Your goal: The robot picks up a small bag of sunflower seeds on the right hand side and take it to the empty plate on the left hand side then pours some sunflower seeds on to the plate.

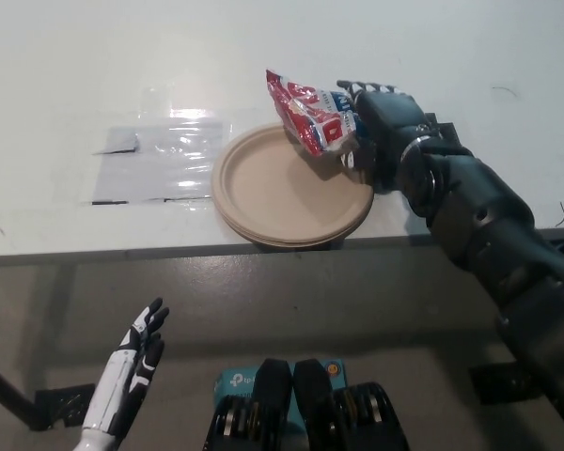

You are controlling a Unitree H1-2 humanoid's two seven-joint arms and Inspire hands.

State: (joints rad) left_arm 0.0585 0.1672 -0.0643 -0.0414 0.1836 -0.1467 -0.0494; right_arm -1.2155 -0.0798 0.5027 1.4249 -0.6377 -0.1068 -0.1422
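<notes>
White table (94, 85) fills the upper half, matte top, dark front edge running left to right. Clear plastic sheet (155, 160) lies flat on it left of centre, catching a bright glare from overhead light. Small dark mark (504, 91) on the tabletop far right. Below the edge: grey floor (291, 301), a dark table leg (0, 390) angling in at lower left.
</notes>
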